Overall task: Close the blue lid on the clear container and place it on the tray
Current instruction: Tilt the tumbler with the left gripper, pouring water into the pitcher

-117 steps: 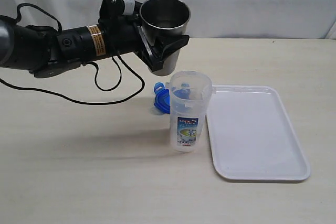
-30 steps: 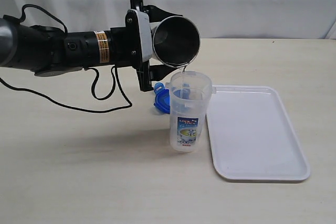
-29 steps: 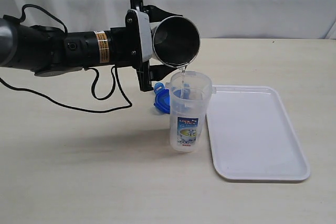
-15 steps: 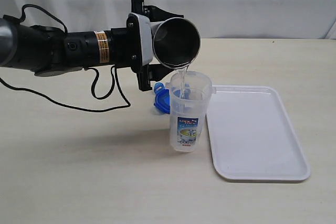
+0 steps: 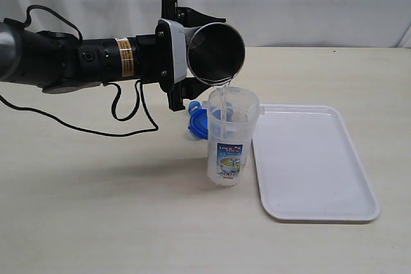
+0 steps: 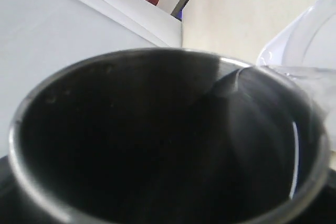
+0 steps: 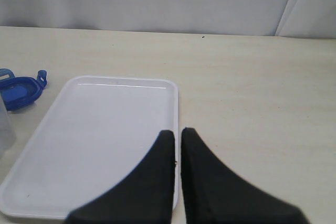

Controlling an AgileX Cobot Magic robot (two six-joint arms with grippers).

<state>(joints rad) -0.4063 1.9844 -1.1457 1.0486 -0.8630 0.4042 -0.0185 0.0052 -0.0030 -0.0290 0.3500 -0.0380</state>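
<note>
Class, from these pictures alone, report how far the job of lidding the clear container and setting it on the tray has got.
Done: nothing yet. In hand: the left gripper holds a steel cup tipped over the clear container, pouring water in. Left: the blue lid lies on the table behind the container, unfitted; the container stands beside the tray, not on it; the right gripper is shut, holding nothing.
</note>
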